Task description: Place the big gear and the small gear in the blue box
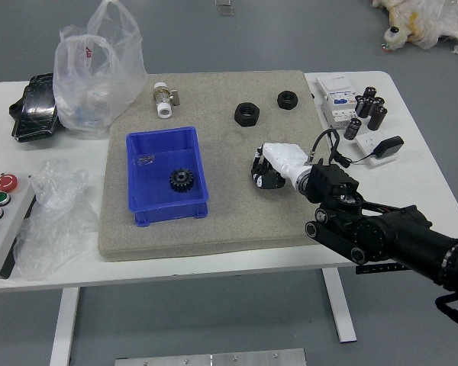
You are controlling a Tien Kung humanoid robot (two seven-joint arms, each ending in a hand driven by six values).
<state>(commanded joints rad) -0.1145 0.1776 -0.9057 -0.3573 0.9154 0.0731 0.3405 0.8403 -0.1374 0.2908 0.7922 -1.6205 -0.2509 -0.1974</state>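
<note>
My right hand (261,169), white-backed with black fingertips, is low over the beige mat, right of the blue box (166,216). Its fingers are curled in around the spot where a small dark gear stood, and they cover that gear now. Inside the blue box, toward its right side, lies a black toothed gear (181,180). The left arm is out of view.
Two black rings (246,114) (287,100) lie on the mat beyond my hand. A white valve fitting (162,101) and plastic bag (99,69) are at the back left. Button panel (6,221) at left; black cylinders (377,117) and white devices (339,99) at right.
</note>
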